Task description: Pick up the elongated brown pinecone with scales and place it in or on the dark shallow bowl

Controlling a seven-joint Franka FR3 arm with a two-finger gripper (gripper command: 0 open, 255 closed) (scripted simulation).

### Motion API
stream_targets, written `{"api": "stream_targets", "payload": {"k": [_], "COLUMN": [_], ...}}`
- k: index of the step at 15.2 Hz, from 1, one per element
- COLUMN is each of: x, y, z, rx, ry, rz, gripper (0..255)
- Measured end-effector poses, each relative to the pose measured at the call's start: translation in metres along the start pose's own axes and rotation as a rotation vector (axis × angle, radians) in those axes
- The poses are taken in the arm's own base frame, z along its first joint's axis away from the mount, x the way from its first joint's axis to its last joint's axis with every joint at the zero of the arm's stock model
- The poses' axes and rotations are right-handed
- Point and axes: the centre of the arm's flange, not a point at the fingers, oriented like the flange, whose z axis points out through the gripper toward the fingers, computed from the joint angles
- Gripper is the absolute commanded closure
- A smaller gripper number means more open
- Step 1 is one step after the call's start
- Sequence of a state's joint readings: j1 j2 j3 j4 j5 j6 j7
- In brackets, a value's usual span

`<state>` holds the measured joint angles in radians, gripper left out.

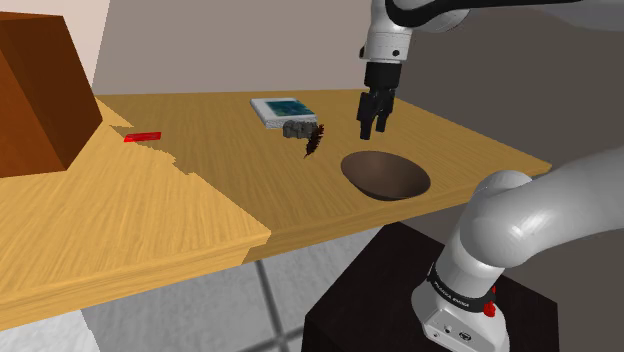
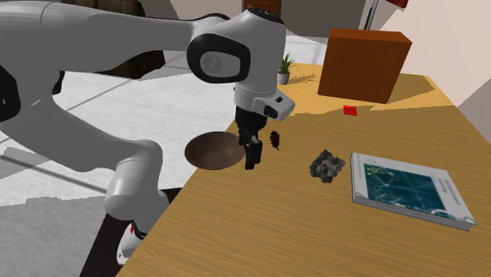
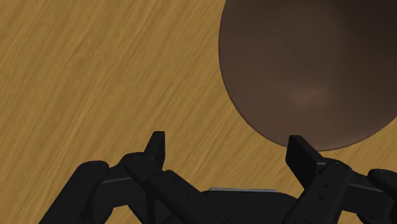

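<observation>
The pinecone [image 1: 315,140] [image 2: 275,139] is small, dark brown and scaly, and lies on the wooden table beside the dark shallow bowl [image 1: 385,175] [image 2: 214,149] [image 3: 312,70]. My gripper [image 1: 372,129] [image 2: 252,160] [image 3: 229,149] hangs open above the table, between the pinecone and the bowl's rim. Nothing is between its fingers [image 3: 158,145]. In the wrist view the bowl's rim lies just ahead of one fingertip, with bare wood under the other.
A grey lumpy object [image 1: 297,129] [image 2: 326,165] and a teal-covered book [image 1: 282,110] [image 2: 409,187] lie just beyond the pinecone. A small red item [image 1: 142,136] [image 2: 350,110] and a big brown box [image 1: 40,90] [image 2: 363,63] sit farther along the table [image 1: 200,200].
</observation>
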<state>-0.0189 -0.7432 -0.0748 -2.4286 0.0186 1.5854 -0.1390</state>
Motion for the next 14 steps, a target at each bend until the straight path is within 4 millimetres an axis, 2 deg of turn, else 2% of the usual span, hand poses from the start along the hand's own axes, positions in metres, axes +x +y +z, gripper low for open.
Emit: {"api": "stream_targets", "payload": {"k": [3, 11, 14], "x": [0.011, 0.086, 0.092], "y": [-0.008, -0.051, -0.057], "z": [-0.007, -0.033, -0.027], "rx": [0.015, 0.112, 0.122], "ry": [0.002, 0.017, 0.019], "rz": [0.001, 0.012, 0.013], "gripper": [0, 0, 0]}}
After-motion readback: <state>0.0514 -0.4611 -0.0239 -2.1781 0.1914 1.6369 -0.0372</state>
